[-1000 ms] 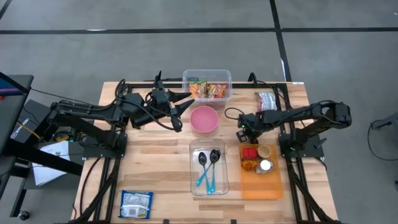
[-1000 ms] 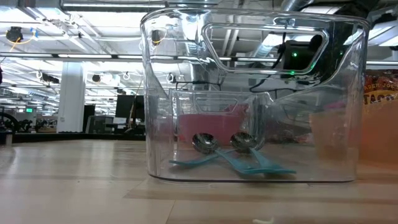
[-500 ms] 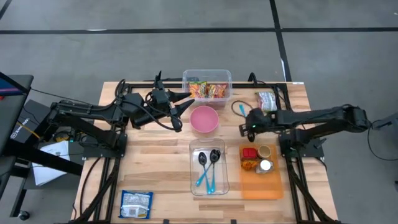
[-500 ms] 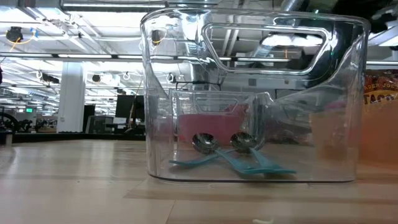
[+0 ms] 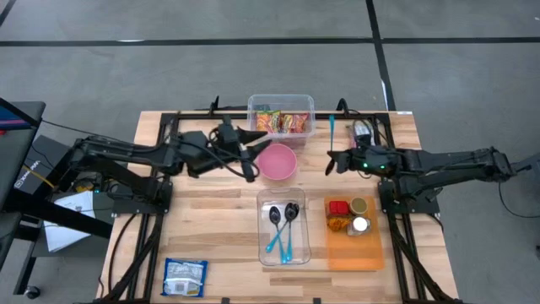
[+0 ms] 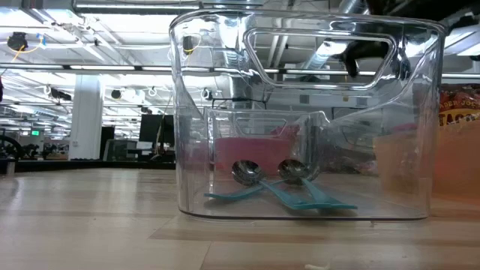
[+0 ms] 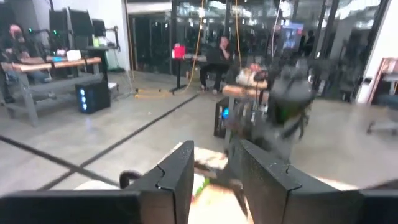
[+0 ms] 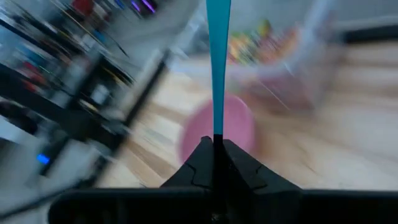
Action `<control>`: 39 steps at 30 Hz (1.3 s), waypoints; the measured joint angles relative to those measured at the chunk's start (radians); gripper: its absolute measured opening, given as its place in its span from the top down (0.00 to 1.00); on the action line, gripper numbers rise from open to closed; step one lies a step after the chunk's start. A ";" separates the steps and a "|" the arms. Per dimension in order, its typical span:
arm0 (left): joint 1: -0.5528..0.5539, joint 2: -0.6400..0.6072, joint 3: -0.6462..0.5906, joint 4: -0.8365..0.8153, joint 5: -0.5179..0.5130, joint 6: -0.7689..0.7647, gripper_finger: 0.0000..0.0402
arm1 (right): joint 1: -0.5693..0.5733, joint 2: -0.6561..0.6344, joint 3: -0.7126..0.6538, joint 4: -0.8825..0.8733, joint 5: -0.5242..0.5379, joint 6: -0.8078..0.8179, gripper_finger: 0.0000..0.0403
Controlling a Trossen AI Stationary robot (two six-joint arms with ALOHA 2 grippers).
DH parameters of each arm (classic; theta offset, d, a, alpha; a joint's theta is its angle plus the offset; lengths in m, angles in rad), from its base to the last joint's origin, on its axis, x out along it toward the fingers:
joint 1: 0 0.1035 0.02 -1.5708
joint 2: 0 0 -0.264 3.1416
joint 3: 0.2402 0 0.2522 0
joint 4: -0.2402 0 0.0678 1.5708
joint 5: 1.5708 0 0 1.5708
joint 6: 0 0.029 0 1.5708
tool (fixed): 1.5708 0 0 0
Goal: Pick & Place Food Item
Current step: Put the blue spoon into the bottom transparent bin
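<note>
My right gripper (image 5: pixel 332 158) is right of the pink bowl (image 5: pixel 277 162) and is shut on a teal spoon (image 5: pixel 332 128); in the right wrist view (image 8: pixel 216 140) the spoon's handle (image 8: pixel 217 56) runs straight up from the fingers. My left gripper (image 5: pixel 251 154) is open and empty at the bowl's left rim, and its gap also shows in the left wrist view (image 7: pixel 214 180). A clear tub of colourful snack packets (image 5: pixel 281 118) stands behind the bowl. A snack packet (image 5: pixel 361 133) lies at the far right. My right gripper pinches one end of the spoon's teal handle (image 8: pixel 217 127) between its two fingers. The handle runs across the fingers, toward the table's far edge. The spoon is lifted clear of the table. Its dark head shows at the near side of the grip.
A clear bin (image 5: pixel 283 226) with two teal-handled spoons stands at the centre front and fills the low view (image 6: pixel 300 112). An orange board (image 5: pixel 353 253) with small jars lies to its right. A silver packet (image 5: pixel 184 277) lies at the front left.
My right gripper has gone from beside the orange board toward the table's far edge, with the arm stretching out flat, and has carried the teal spoon, which now points at the far edge. My left gripper has gone a little toward the pink bowl.
</note>
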 joint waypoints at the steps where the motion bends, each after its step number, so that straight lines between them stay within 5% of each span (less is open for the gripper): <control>1: -0.003 0.017 0.000 -0.001 0.000 0.001 0.70 | 0.009 -0.005 0.000 0.036 0.019 -0.007 0.98; 8: -0.056 0.185 0.000 0.014 0.007 0.182 0.52 | 0.057 0.023 0.001 0.309 0.088 -0.097 0.98; 13: -0.074 0.292 -0.002 0.182 -0.113 0.091 0.38 | 0.067 0.073 0.000 0.428 0.133 -0.145 0.99; 17: -0.049 0.332 -0.002 0.323 -0.113 -0.344 0.35 | 0.068 0.113 0.000 0.575 0.136 -0.242 0.99; 28: 0.034 0.334 -0.002 0.288 0.077 -1.561 0.42 | 0.080 0.128 0.000 0.731 0.160 -0.535 0.99; 34: 0.031 0.334 -0.002 0.291 0.079 -1.875 0.50 | 0.103 0.159 0.000 0.741 0.158 -0.683 0.99; 39: 0.031 0.334 -0.002 0.290 0.073 -1.933 0.58 | 0.135 0.224 0.000 0.819 0.157 -0.803 0.99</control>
